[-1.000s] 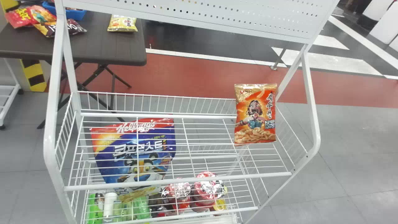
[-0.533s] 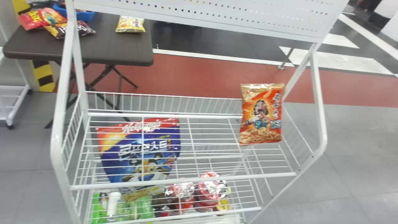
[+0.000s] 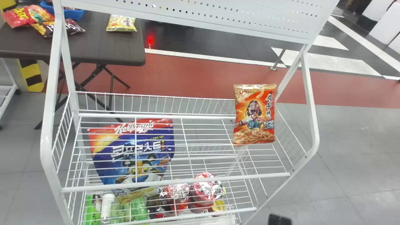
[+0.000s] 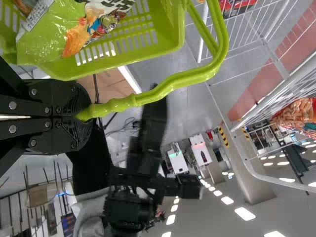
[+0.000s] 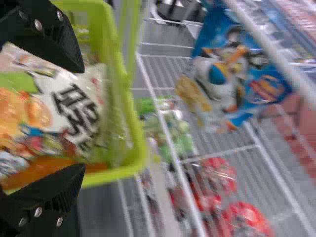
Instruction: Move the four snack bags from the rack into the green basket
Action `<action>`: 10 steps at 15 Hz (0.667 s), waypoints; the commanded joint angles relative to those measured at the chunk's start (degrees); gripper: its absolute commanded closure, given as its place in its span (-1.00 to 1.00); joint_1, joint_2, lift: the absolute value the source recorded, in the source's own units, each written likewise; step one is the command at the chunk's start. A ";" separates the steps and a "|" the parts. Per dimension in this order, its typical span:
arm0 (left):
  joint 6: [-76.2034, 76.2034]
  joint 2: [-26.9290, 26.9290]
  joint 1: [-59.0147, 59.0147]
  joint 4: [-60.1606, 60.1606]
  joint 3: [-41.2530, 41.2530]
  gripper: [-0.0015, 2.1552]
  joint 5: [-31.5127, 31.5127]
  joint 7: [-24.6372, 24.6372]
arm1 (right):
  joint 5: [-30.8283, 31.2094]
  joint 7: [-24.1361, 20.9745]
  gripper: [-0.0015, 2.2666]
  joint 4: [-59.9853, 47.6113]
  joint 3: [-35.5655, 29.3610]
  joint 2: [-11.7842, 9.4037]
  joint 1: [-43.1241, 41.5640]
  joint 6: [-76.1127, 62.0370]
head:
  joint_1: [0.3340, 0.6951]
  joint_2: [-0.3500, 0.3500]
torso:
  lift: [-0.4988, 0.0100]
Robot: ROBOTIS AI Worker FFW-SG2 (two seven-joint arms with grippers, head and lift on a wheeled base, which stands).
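In the left wrist view, the left end effector [image 4: 83, 116] grips the handle of a lime-green plastic basket [image 4: 111, 63], which holds a white-and-orange snack bag [image 5: 74, 106]. At the head view's bottom right, the right end effector [image 3: 279, 219] is wide. The white wire rack [image 3: 175, 182] bears 2 bags: blue-and-red [image 3: 132, 156] left of centre, orange-and-gold [image 3: 254, 114] right.

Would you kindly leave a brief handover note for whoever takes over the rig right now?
Left gripper: shut on the handle of the green basket.
Right gripper: open, by the basket, gripping nothing.
Done: at least one snack bag is in the basket; exact count unclear.
To do: orange bag and blue bag, both on the rack.
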 commanded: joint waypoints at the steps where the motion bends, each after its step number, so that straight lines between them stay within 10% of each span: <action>1: 0.03 0.09 0.00 -0.06 0.01 0.96 0.01 0.00 | 3.74 -1.59 -0.93 -1.12 -1.67 0.06 -2.37 -10.22 | 1.00 -1.00 | 0.96; 10: 0.38 0.26 -0.35 0.03 -0.69 0.96 -0.52 0.17 | 20.61 -2.74 -0.93 17.25 -8.26 0.06 -34.89 -21.47 | 1.00 -1.00 | 0.96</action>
